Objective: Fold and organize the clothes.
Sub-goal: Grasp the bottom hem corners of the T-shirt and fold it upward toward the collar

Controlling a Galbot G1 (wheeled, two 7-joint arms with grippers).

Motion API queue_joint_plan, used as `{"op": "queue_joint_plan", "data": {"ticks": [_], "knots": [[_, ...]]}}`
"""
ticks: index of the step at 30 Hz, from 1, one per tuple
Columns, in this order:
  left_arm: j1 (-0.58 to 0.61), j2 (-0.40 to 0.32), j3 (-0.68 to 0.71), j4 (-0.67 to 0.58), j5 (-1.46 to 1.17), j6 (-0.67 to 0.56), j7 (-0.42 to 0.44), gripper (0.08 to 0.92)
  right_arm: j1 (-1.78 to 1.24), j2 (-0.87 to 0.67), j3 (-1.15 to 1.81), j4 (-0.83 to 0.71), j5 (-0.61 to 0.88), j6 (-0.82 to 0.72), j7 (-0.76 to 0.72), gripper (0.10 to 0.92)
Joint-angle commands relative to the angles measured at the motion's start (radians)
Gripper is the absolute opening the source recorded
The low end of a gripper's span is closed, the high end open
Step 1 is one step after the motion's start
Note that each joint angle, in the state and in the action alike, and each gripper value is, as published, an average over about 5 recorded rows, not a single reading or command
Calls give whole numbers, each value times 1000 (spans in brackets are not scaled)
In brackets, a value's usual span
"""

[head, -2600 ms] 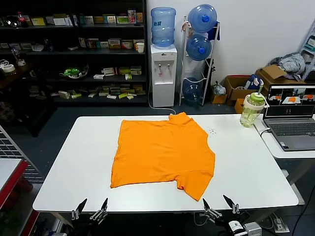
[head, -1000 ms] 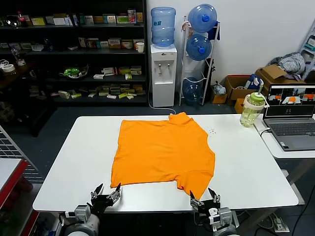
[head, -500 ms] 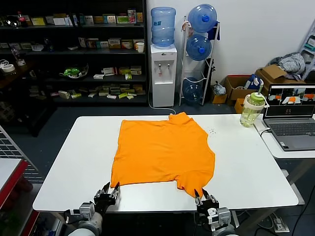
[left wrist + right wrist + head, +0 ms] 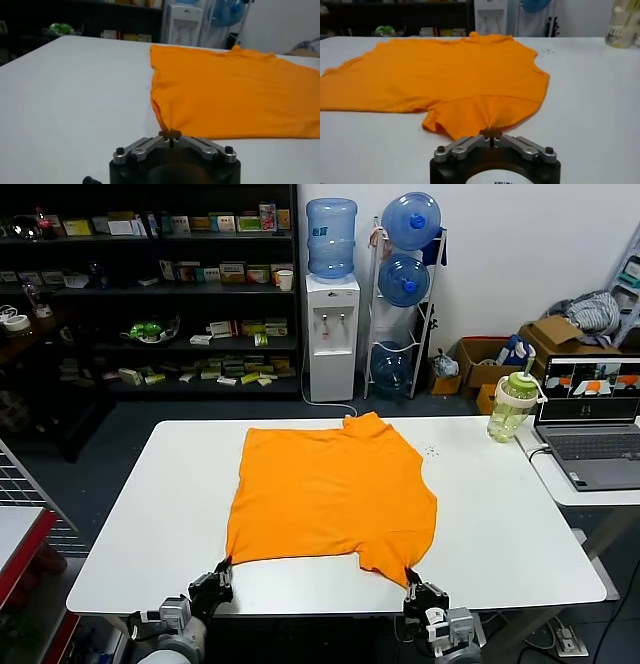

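Left gripper (image 4: 222,569) is pinched closed on the near left corner of the orange T-shirt (image 4: 330,499); in the left wrist view the fingertips (image 4: 173,134) meet on a small gathered peak of cloth, fabric puckering outward from the pinch. Right gripper (image 4: 409,577) is likewise clamped on the near right sleeve tip, the cloth drawn to a point between its jaws in the right wrist view.

T-shirt position: spread flat on the white table (image 4: 120,524), roughly central, collar end towards the right, plain side up. No lettering visible.

Reasoning on the holds: both pinches sit at the outermost near corners, low to the tabletop. Judged purpose is to carry the near edge as one straight line, so the cloth lifts evenly and does not bunch in the middle.

Step in hand, as judged: grasp complete, lift and fold not yet begun; garment still lies fully flat.

Risk: thin pinches on soft fabric may slip; an uneven lift would skew the fold line.

Off to the right, well apart: green-lidded bottle (image 4: 513,407) and laptop (image 4: 592,429).
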Motion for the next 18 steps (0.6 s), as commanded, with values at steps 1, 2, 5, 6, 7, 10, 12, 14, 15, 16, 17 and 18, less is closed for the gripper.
{"op": "queue_joint_plan", "data": {"ticks": [1, 2, 5, 6, 7, 10, 12, 14, 15, 16, 17, 18], "knots": [[163, 76, -47, -195, -128, 26, -40, 94, -131, -83, 23, 140, 74, 3, 40, 125], [180, 83, -55, -215, -143, 32, -48, 94, -156, -96, 28, 160, 81, 0, 46, 125], [227, 100, -68, -268, -164, 45, -71, 94, -231, -128, 41, 210, 89, -6, 61, 125], [241, 107, -70, -284, -165, 46, -78, 94, -256, -137, 47, 229, 91, -6, 64, 125], [256, 114, -71, -297, -164, 46, -84, 94, -277, -143, 53, 244, 92, -6, 66, 125], [290, 133, -76, -331, -162, 47, -98, 94, -328, -149, 66, 284, 89, 4, 67, 125], [299, 137, -79, -348, -161, 47, -107, 94, -341, -145, 68, 303, 83, 13, 66, 125], [298, 135, -82, -363, -163, 47, -115, 94, -335, -137, 67, 312, 76, 22, 65, 125], [293, 135, -84, -367, -163, 47, -118, 94, -323, -133, 67, 312, 72, 28, 65, 125], [286, 135, -87, -367, -163, 46, -118, 94, -308, -130, 67, 309, 69, 33, 66, 125], [275, 135, -90, -363, -163, 44, -117, 94, -286, -129, 68, 303, 69, 38, 66, 125], [261, 135, -93, -353, -163, 42, -113, 94, -260, -127, 69, 295, 70, 43, 67, 125]]}}
